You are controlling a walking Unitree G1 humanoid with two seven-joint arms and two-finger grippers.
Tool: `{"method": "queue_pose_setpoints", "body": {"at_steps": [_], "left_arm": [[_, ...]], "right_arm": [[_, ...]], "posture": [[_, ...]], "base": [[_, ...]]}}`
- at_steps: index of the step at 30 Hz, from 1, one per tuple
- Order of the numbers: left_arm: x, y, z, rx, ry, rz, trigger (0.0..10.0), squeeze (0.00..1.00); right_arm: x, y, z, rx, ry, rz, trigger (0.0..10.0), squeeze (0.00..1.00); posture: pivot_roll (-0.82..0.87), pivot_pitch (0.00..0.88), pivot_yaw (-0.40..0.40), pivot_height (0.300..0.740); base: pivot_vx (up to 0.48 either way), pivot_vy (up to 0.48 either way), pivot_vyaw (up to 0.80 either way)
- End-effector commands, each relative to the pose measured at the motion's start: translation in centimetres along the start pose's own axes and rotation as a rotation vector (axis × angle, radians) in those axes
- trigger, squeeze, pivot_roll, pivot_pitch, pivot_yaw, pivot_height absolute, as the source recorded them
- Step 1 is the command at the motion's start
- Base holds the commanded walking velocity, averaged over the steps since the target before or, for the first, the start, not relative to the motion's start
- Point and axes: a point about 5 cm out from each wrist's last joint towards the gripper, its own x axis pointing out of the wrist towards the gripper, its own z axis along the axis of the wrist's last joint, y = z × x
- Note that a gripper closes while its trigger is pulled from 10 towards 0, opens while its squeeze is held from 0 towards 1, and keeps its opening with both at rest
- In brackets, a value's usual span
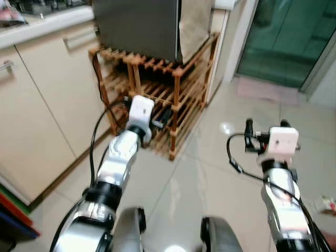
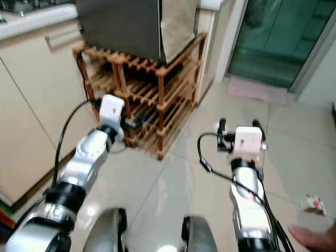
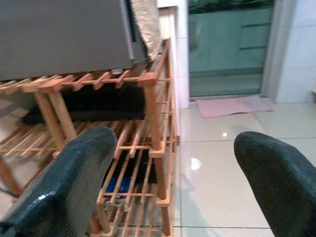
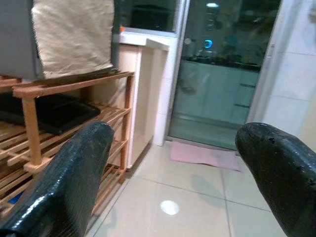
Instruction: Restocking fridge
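Left hand, fingers spread wide and holding nothing, raised ahead of the body and aimed at the wooden rack. Right hand, likewise spread wide and holding nothing, held forward over the bare tiled floor, well apart from the rack. With both hands free and no item carried, the posture is best read as an approach stance, before any stock has been picked up.

The rack stands just beside the cream cupboards and bears a grey appliance on its top tier, presumably a small fridge, the task's thing; its door cannot be made out from here. A beige cloth hangs down the appliance's side, likely draped there to dry or to cover it. Dark flat objects lie on the slatted tier beneath. Beyond, a pink mat lies before a glass door. A person's fingertips show at the lower corner of the right eye view, near a small wrapper on the floor.
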Motion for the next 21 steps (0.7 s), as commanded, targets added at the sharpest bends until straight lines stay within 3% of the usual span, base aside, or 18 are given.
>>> {"method": "queue_pose_setpoints", "body": {"at_steps": [1,10,21], "left_arm": [[0.15,-0.38,0.41,0.001,-0.016,-0.022,10.0,0.0],[0.1,-1.06,0.72,-0.005,-0.043,-0.083,10.0,0.0],[0.07,-1.2,0.96,-0.025,-0.051,-0.075,10.0,0.0]], "right_arm": [[0.14,-0.42,-0.13,0.021,0.023,-0.027,10.0,0.0],[0.38,-0.05,-0.04,0.024,0.019,-0.012,10.0,0.0],[0.69,0.22,0.03,0.022,0.013,-0.004,10.0,0.0]], "posture": [[-0.06,0.0,0.003,0.646],[-0.06,0.0,0.005,0.691],[-0.06,0.0,0.002,0.74]], "base": [[0.0,0.0,0.0],[0.0,0.0,0.0],[0.0,0.0,0.0]]}}
